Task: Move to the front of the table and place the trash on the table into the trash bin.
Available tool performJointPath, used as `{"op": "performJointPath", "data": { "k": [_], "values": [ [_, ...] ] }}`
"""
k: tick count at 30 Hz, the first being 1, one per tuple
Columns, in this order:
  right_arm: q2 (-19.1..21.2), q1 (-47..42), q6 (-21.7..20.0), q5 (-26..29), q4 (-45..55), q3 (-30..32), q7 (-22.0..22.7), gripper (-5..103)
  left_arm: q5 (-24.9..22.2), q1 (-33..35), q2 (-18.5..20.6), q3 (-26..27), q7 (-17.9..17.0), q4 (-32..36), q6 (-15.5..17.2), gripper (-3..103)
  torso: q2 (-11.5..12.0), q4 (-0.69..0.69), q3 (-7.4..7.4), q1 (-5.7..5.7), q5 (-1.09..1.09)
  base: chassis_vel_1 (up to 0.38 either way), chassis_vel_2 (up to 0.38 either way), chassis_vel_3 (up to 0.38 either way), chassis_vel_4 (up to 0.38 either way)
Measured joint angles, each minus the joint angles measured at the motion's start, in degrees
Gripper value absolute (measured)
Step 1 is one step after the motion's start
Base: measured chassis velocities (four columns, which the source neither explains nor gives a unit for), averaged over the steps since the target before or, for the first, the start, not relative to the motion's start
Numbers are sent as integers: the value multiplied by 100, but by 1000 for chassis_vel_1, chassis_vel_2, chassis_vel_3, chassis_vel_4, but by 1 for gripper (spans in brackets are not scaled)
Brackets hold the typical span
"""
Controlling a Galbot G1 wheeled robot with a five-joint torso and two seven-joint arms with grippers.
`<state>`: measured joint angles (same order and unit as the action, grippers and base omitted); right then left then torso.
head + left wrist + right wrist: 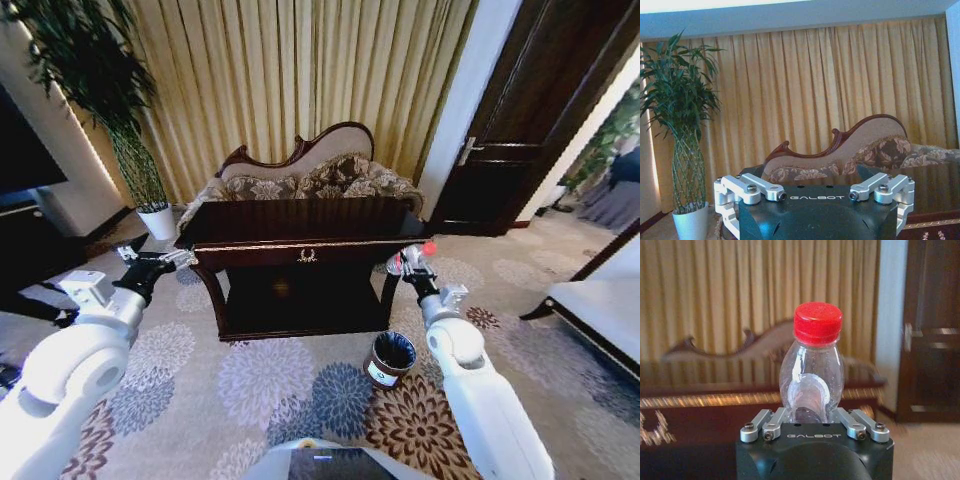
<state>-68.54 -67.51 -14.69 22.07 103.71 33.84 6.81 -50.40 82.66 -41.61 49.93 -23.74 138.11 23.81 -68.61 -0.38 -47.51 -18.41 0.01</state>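
The dark glossy table point(300, 222) with gold trim stands in front of me in the head view. My right gripper point(412, 260) hovers just off its right front corner, shut on the clear plastic bottle point(424, 250) with a red cap. In the right wrist view the bottle point(811, 370) stands upright between the fingers of that gripper point(812, 416). The trash bin point(390, 358), round and dark with a black liner, sits on the carpet below and slightly nearer to me than that gripper. My left gripper point(160, 262) is open beside the table's left front corner, holding nothing point(815, 192).
A carved sofa point(310, 175) stands right behind the table. A white plant pot point(158, 222) is at the back left, a dark door point(520, 130) at the back right, and a low white-topped piece of furniture point(600, 305) at the right. Patterned carpet lies between me and the table.
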Motion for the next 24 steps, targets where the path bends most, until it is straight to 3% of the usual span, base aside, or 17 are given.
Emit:
{"op": "performJointPath", "data": {
  "k": [8, 13, 19, 24],
  "values": [
    [-45, 166, -8, -109, -1022, -79, 0, 28, 119, 46, -122, 72, 38, 53, -40, 100, -4, -1, 3, 6, -1, 0, 0, 0, 0],
    [-276, 618, 65, -55, -2227, -209, 0, 28, 210, 288, -260, 195, 97, 153, -115, 100, -2, 0, 1, 4, 0, 0, 0, 0, 0],
    [-483, 1316, 525, -592, -3916, -210, 0, 28, 210, 460, -298, 378, 106, 225, -132, 100, -3, 2, 2, 4, -1, 0, 0, 0, 0],
    [-517, 1494, 795, -810, -4535, -160, -1, 28, 180, 496, -231, 465, 104, 236, -137, 100, -3, 0, 2, 4, 0, 0, 0, 0, 0]
  ]
}}
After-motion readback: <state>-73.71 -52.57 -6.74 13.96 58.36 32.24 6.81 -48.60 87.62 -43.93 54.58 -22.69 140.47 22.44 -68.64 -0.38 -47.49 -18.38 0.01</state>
